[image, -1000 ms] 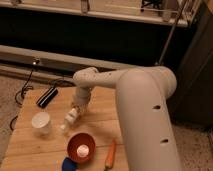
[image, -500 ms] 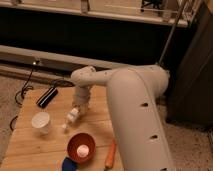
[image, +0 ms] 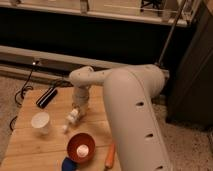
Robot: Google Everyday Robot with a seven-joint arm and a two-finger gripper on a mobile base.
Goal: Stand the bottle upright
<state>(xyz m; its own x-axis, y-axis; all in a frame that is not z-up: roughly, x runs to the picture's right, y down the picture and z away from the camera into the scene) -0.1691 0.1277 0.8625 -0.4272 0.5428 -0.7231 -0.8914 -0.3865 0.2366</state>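
if the small whitish plastic bottle is let go while it leans as it does now, i judge it would topple flat onto the pale wooden table and might roll toward the white paper cup on one side or the orange-red bowl on the other, both of which are near it. the likely cause would be its base not sitting square on the wood, or a sideways nudge as the arm draws off. a light, narrow bottle like this probably has little to steady it.

the bottle is near the middle of the table, tilted, with one end low toward the cup and the other end up against the gripper. the gripper hangs at the end of the bulky white arm, just above and slightly behind the bottle, touching or almost touching its upper end. whether the gripper is spread, pressed together or pinching the bottle i cannot tell. an orange carrot lies further off by the table's near edge.
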